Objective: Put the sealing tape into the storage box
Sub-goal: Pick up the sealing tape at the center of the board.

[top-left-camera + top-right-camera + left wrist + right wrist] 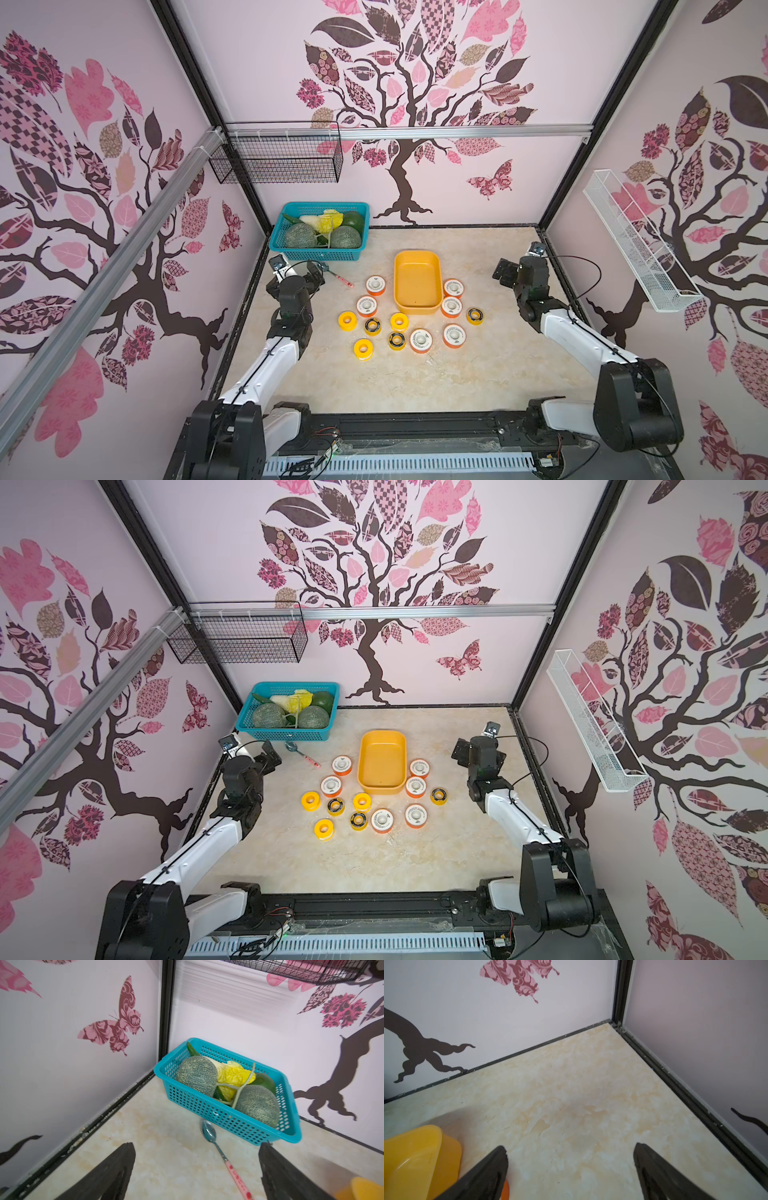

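The storage box [417, 282] [382, 760] is an orange-yellow tub standing empty in the middle of the table. Several rolls of sealing tape lie flat around it. Orange-rimmed white rolls [375, 285] [453, 288] flank it on both sides. In front of it lie yellow rolls [347, 321] and black-and-yellow rolls [372, 326]. My left gripper [318, 276] [196, 1145] hangs open and empty left of the rolls, over a spoon. Out to the right of the box, my right gripper [503, 274] [571, 1147] is open over bare table, with the box's corner [415, 1157] beside it.
A teal basket [318, 245] [207, 1105] of melons and vegetables stands at the back left. A pink-handled spoon [340, 277] [220, 1151] lies just in front of it. A black wire basket [278, 160] hangs on the back wall, a white wire shelf [636, 241] on the right wall.
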